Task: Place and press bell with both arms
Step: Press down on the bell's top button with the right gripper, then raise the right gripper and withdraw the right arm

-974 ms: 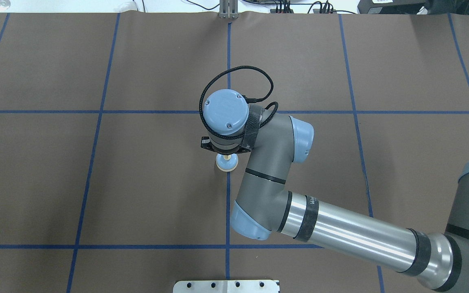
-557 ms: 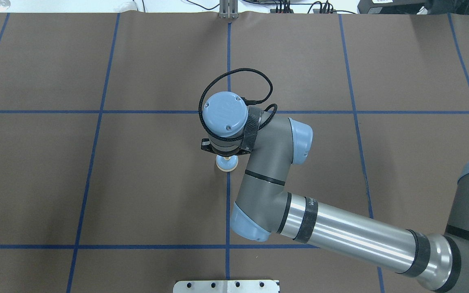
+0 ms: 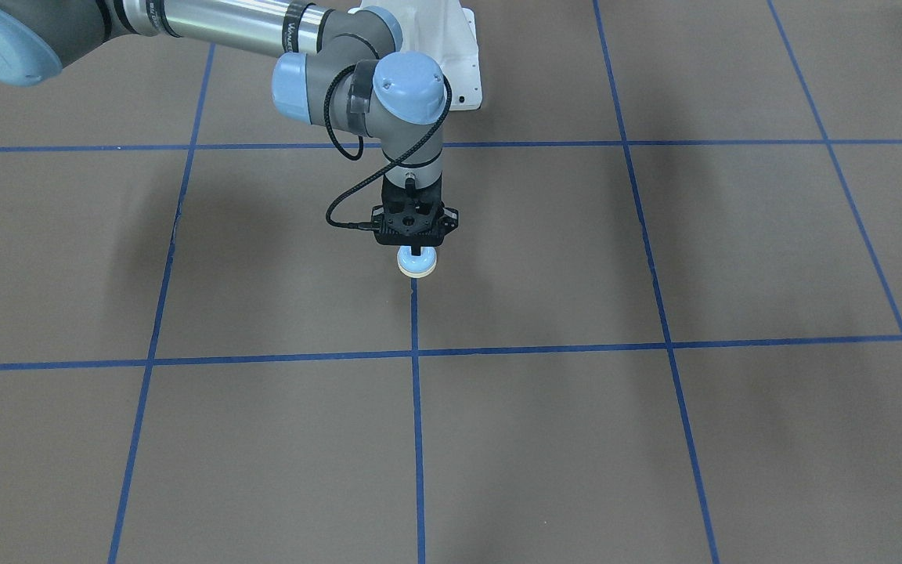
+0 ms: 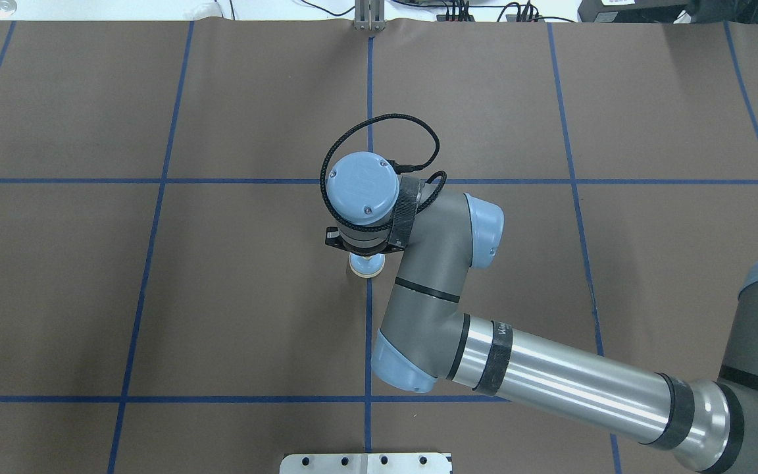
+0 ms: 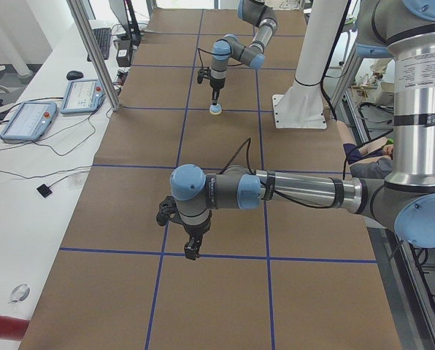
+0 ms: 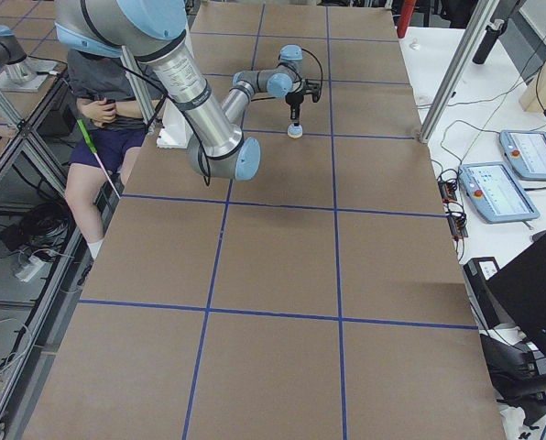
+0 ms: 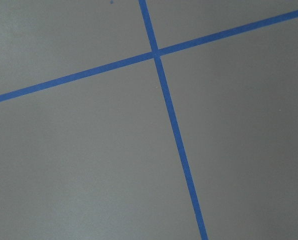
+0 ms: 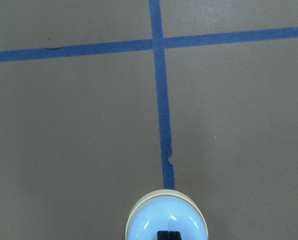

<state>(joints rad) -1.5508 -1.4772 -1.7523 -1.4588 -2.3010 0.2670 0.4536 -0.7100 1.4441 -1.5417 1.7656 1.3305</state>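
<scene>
- Since the earlier overhead frames, the grey tubular right arm (image 4: 550,382) has sunk slightly at the wrist. The small call bell (image 4: 366,265), with its light-blue dome and cream round base, lies where it did.
- The bell stands upright on the brown table mat (image 3: 654,439), on the vertical blue tape line (image 8: 161,125). That is just above centre in the front-facing view and at the bottom edge of the right wrist view.
- The black two-finger right gripper (image 3: 417,252) points straight down onto the top of the bell. Its fingertips are drawn together into one narrow black tip that covers the button. I cannot tell whether they pinch it or only rest on it.
- Behind it, at the top of the front-facing view, stands the white metal pedestal (image 3: 463,47).
- The grey left arm (image 5: 298,191) reaches across the lower middle of the left side view, well apart from the bell.
- The black left gripper (image 5: 191,251) hangs over bare mat. I cannot tell how far open it is.
</scene>
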